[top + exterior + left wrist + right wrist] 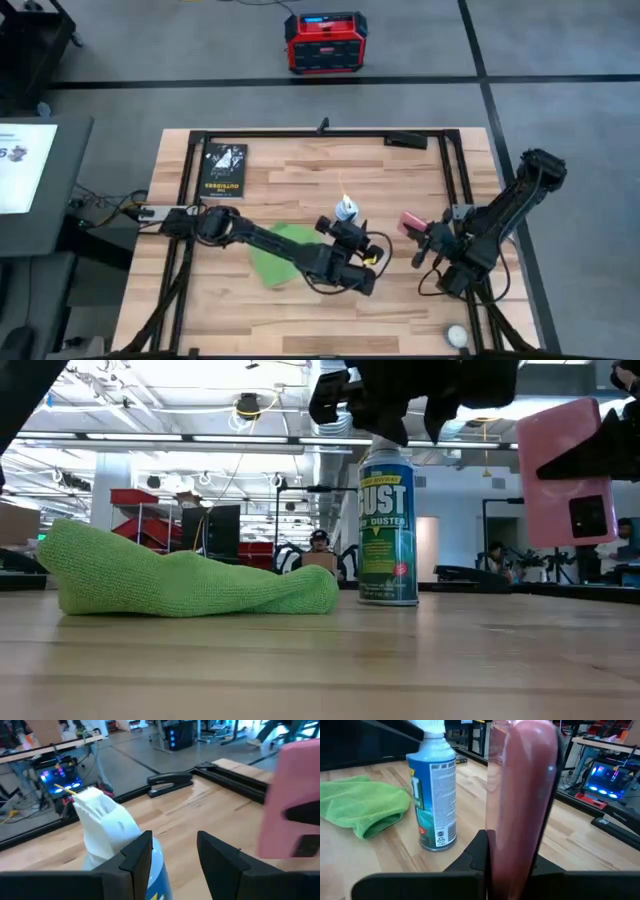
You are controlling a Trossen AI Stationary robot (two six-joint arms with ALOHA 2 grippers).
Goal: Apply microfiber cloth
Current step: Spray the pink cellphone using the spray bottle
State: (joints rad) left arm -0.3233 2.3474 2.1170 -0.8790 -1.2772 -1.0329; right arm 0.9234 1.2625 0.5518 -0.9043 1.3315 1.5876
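A: High view puts your left gripper (345, 228) just in front of the duster can (346, 210), fingers (137, 855) parted, only bare table between them.

B: And the cloth (278, 252)?

A: Lying slack on the table (420, 170) just beside the can, under your left arm and untouched. Your right gripper (425, 238), on the can's far side from the cloth, is clamped on the pink phone (412, 222), held upright.

B: Risks?

A: Swing toward the cloth and you may tip the can. The phone looks near it too, though depth is hard to judge.
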